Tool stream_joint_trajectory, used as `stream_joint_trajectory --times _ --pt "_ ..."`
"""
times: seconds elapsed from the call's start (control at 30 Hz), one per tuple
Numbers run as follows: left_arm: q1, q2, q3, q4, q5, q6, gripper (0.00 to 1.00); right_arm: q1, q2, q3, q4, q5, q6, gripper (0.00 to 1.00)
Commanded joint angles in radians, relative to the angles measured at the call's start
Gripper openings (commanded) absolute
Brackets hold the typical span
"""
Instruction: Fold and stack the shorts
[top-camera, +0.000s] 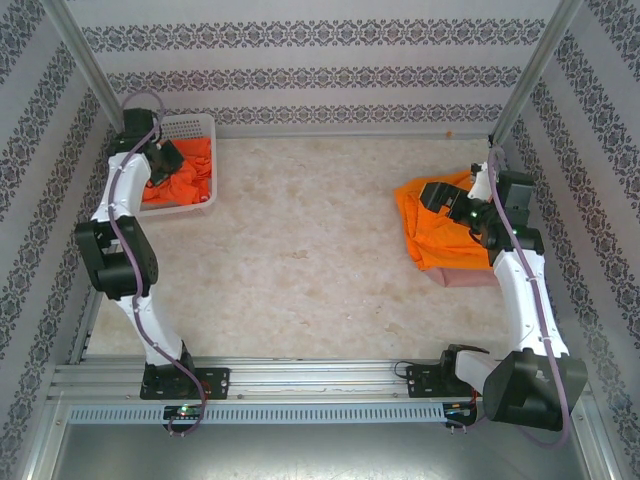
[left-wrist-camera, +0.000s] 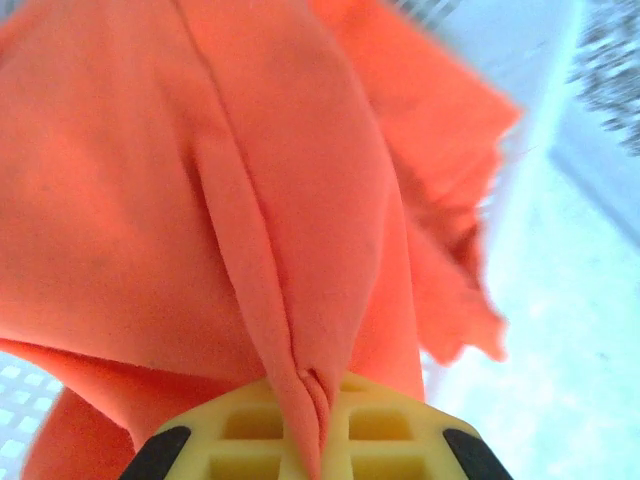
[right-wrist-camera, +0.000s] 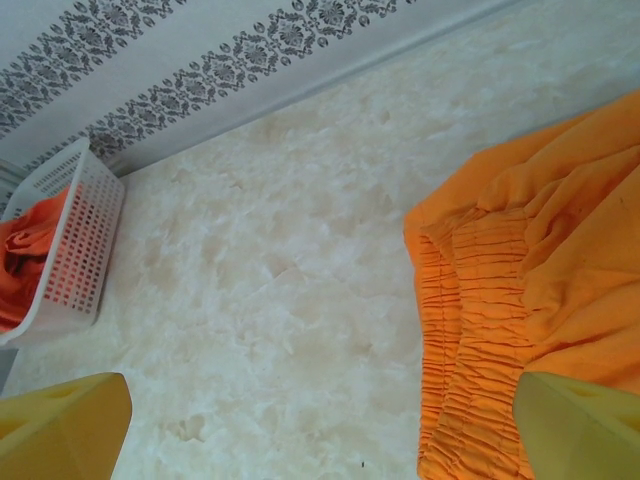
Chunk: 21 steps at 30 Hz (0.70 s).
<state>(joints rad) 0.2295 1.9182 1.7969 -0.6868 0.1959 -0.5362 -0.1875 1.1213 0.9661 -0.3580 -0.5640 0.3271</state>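
Firmly, left gripper (left-wrist-camera: 313, 432) pinches orange shorts (left-wrist-camera: 250, 200) in the basket (top-camera: 190, 122) — right gripper (right-wrist-camera: 320, 440) (over the stack (top-camera: 430, 245)) gapes.

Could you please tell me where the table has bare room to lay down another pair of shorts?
The wide middle of the table is bare, from the basket on the left to the pile of shorts on the right. Crowded: the basket, where the left claw pinches orange shorts, and the pile, under the open right claw.
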Motion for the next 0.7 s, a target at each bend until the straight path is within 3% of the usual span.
stream_joint_trajectory --times 0.0,0.3,0.67 --pt "0.001 -0.175 0.081 0.110 0.087 -0.022 0.00 0.003 -0.016 -0.010 0.041 -0.044 0.004 0.98" --pt "-0.026 -0.436 0.143 0.418 0.255 -0.167 0.00 0.002 -0.042 -0.021 0.100 -0.064 0.037 0.98" --pt "-0.266 -0.438 0.263 0.520 0.297 -0.205 0.00 0.006 -0.081 -0.022 0.152 -0.137 0.035 0.98"
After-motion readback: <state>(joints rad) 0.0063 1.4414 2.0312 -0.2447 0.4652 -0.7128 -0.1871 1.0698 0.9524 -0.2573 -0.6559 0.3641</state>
